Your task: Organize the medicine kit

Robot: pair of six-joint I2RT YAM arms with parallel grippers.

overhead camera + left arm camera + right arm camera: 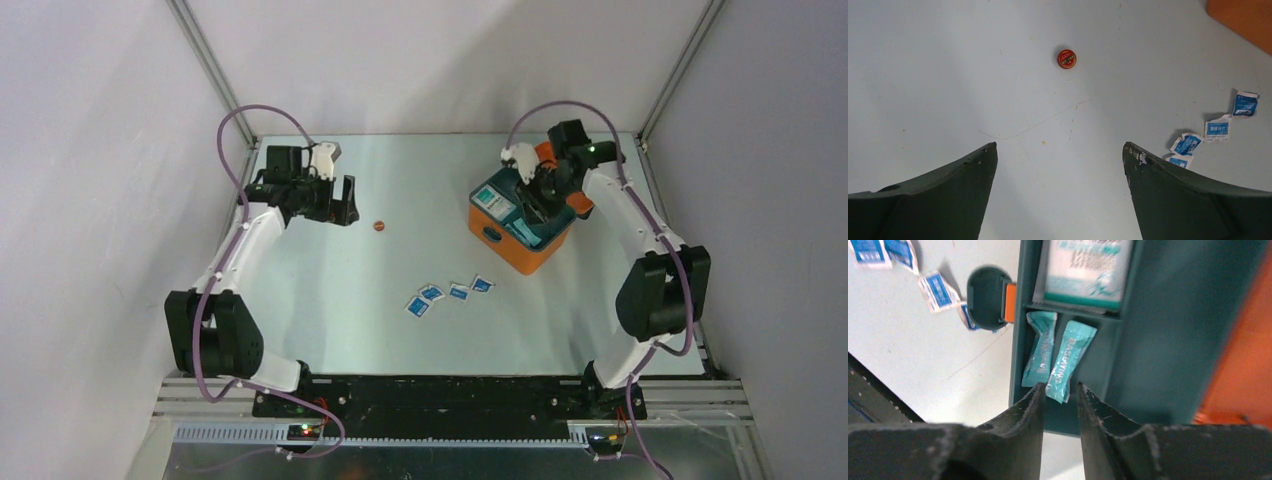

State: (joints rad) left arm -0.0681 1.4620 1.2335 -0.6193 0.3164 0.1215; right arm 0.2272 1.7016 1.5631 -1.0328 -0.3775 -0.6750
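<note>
the medicine kit [525, 255] is sitting open on the far right part of the table [948, 75], well apart from the loose items, its dark teal tray [1148, 315] facing up so the compartments can be reached from above. the right gripper [1060, 392] is hanging directly over the tray's narrow slot, where a teal packet [1070, 357] is lying slanted beside a second teal packet [1040, 347], just below a larger white-and-teal pack [1083, 270] in the neighbouring compartment. its claw is standing nearly together with a thin gap, and the slanted packet's lower end is lying right at that gap; whether the tips are actually pinching it cannot be told from here. the narrow stance probably suits the tight slot, for seating or straightening the packet. the left gripper [1059, 150] is hovering over bare table on the left with its claw spread wide and holding nothing, looking toward a small round red tin [1066, 58], likely the nearest stray piece on its side. the blue-white sachets [1218, 127] are lying scattered in a loose row between the arms, waiting to go in.
</note>
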